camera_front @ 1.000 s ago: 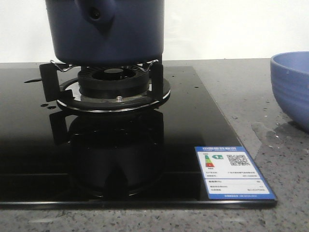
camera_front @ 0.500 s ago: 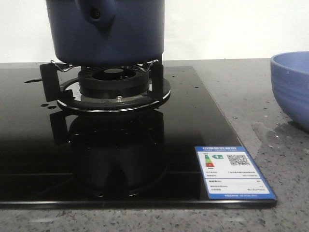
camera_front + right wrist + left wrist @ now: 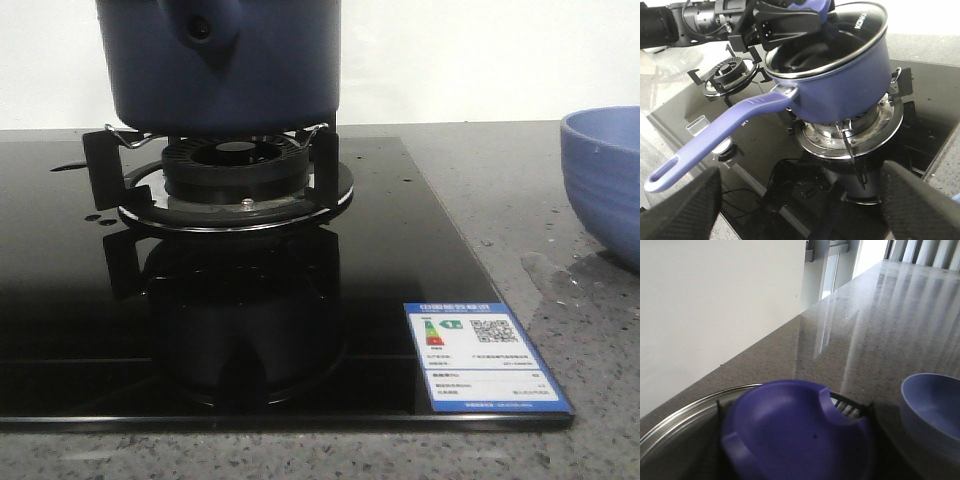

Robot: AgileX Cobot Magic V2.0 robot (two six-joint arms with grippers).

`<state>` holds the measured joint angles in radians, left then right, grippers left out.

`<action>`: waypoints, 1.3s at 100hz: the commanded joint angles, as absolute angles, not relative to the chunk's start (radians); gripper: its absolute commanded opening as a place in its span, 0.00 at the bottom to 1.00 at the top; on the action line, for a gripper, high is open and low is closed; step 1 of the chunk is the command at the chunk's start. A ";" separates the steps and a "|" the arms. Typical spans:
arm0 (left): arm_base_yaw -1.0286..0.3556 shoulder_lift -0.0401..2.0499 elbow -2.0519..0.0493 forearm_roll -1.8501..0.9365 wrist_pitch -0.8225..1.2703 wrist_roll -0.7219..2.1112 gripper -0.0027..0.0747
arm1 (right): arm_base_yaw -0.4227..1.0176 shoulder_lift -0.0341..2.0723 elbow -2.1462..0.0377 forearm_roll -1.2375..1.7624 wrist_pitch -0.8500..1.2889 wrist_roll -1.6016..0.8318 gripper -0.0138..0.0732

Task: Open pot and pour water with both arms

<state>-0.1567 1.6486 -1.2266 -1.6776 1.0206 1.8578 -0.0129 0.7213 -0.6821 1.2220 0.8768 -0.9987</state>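
Front view: matte navy pot (image 3: 222,62) on burner (image 3: 236,168).

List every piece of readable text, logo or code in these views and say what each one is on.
"KONKA": on the glass lid of the pot, seen in the right wrist view.
Energy label sticker on the black cooktop: coloured rating bars and a QR code show; its print is too small to read.
Nothing else legible.
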 commanded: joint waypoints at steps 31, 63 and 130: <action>-0.018 1.370 -1.284 -1.682 1.021 1.664 0.37 | -0.012 0.753 -0.717 1.282 0.713 -0.949 0.82; 0.054 1.068 -1.141 -1.596 0.861 1.550 0.37 | -0.055 0.859 -0.820 1.074 0.663 -0.732 0.82; -0.032 0.820 -0.865 -1.660 0.675 1.513 0.37 | -0.191 1.127 -0.914 0.291 0.930 -0.116 0.65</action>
<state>-0.0255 0.8428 -0.8318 -1.5687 0.6972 1.5206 -0.1834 1.0881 -0.8960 0.2662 0.9861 -0.1211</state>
